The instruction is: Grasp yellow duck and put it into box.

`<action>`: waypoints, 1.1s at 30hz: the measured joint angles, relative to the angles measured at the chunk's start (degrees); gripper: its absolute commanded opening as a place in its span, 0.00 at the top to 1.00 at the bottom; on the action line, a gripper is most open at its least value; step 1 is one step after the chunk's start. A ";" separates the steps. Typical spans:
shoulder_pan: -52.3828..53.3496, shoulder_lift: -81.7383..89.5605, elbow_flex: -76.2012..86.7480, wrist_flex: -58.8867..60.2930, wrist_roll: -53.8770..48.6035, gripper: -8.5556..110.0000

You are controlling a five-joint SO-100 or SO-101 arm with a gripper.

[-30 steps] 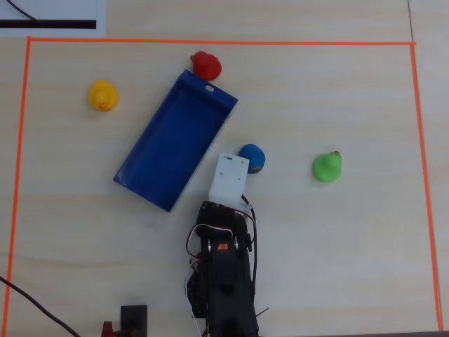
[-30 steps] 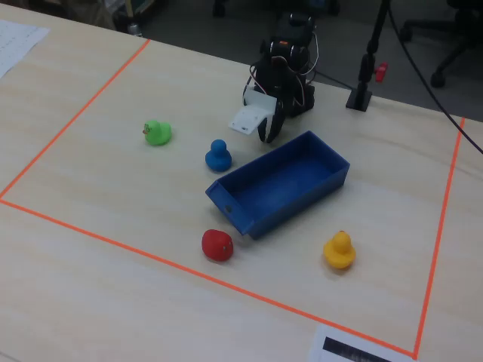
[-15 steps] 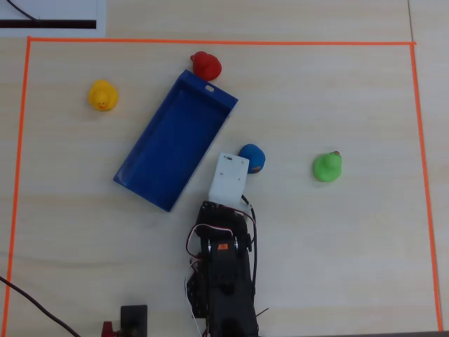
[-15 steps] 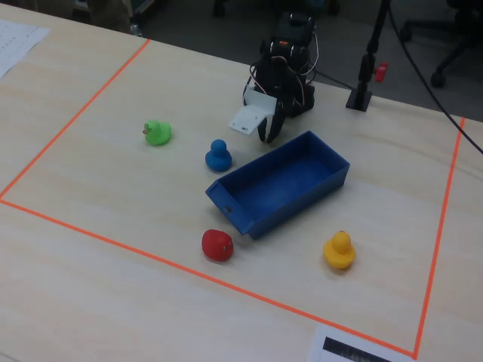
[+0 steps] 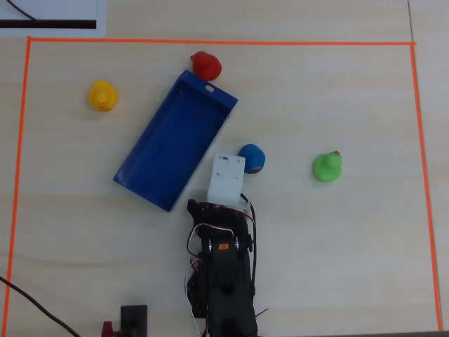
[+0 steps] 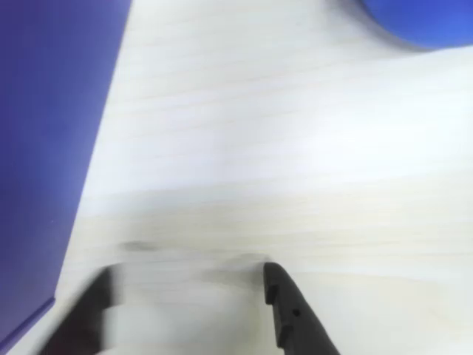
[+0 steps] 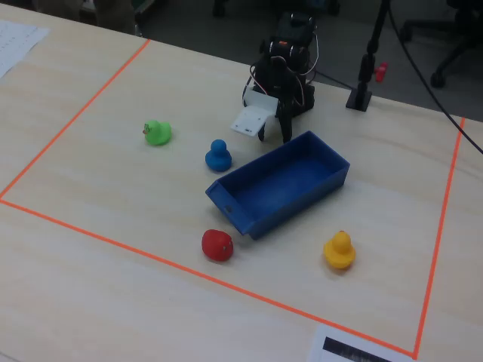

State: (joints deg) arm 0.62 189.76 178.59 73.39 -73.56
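four ducks [image 5: 102,95], one blue box [image 5: 175,140]

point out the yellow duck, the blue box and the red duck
yellow duck [image 5: 102,95], overhead view, on its body
blue box [image 5: 172,142], overhead view, on its inner floor
red duck [image 7: 217,245], fixed view, on its body

bright, even light, soft shadows — wrist view blurred, washed out

Yellow duck [image 5: 102,95] with orange beak. Red duck [image 5: 206,65], blue duck [image 5: 252,158], green duck [image 5: 327,166]. Deep blue box [image 5: 175,139]. Pale wood-grain counter [image 5: 337,232] edged by orange tape [image 5: 210,42]. Black arm [image 5: 223,281] with white camera housing [image 5: 226,179] and red and white wires. Black end effector [image 6: 192,310] fingers in wrist view.
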 measured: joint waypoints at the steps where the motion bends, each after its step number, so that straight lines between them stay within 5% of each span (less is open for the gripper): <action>1: 0.18 0.00 0.00 0.00 0.00 0.62; 12: 4.22 -2.02 -4.22 -4.39 -1.85 0.61; 22: 10.20 -20.65 -30.23 -8.35 -2.02 0.58; 33: -16.96 -59.50 -85.78 20.57 18.81 0.54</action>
State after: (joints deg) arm -16.35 130.25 92.81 93.96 -54.76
